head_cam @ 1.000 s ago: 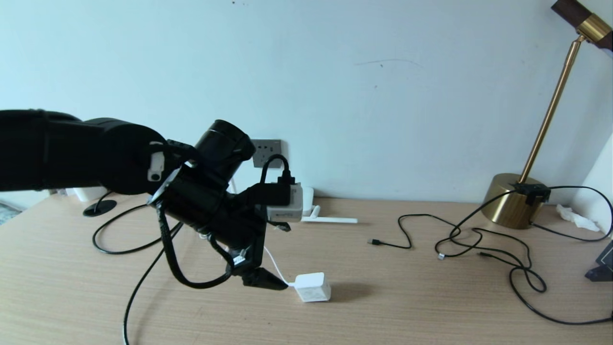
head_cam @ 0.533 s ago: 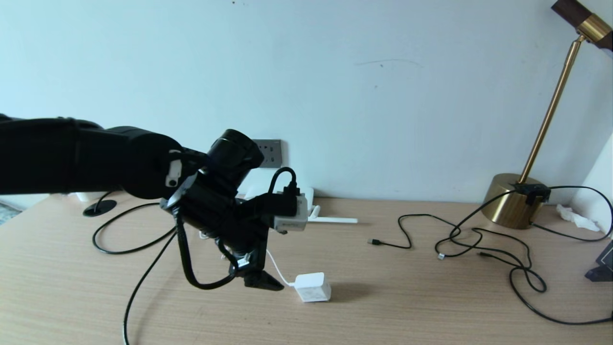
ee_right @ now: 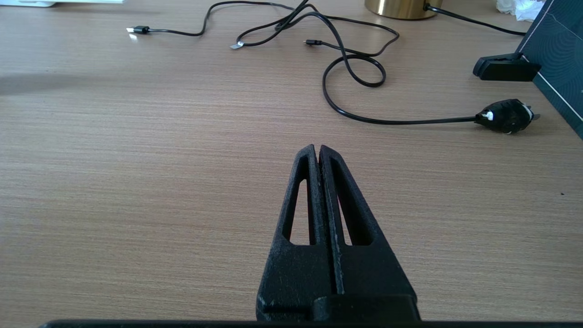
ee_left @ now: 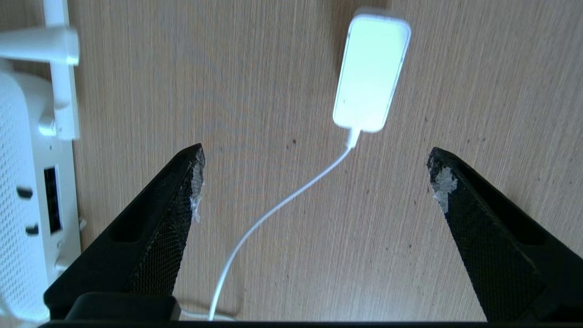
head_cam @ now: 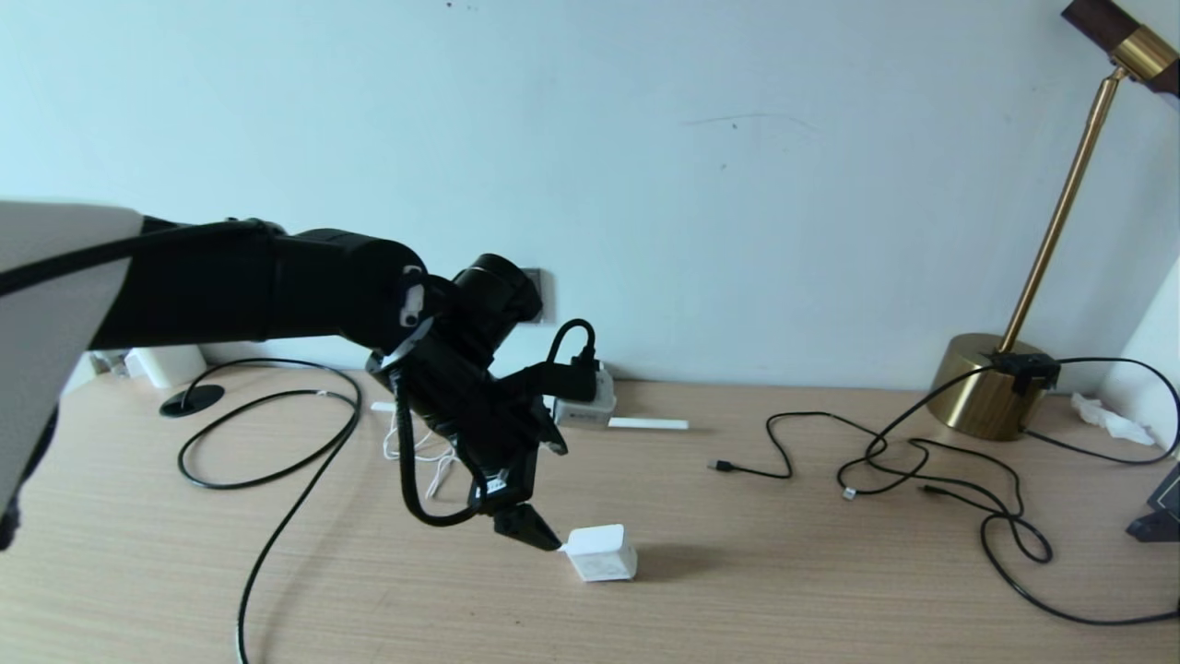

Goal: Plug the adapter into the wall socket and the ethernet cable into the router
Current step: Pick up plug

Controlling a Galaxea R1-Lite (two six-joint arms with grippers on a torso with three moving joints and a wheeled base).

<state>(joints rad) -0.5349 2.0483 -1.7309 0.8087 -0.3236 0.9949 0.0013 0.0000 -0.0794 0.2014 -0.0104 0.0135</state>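
Now left gripper (wide apart) faces adapter.

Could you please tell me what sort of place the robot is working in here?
Probably a home or office desk against a wall: a wooden desk, a brass desk lamp, a wall socket, and a router among loose cables.

Adapter: white, with white cord. Router: white, perforated dot pattern, dark ports. Desk: light wood grain. Both grippers, left and right: black. Lamp at the right rear corner: brass. Cables: black.
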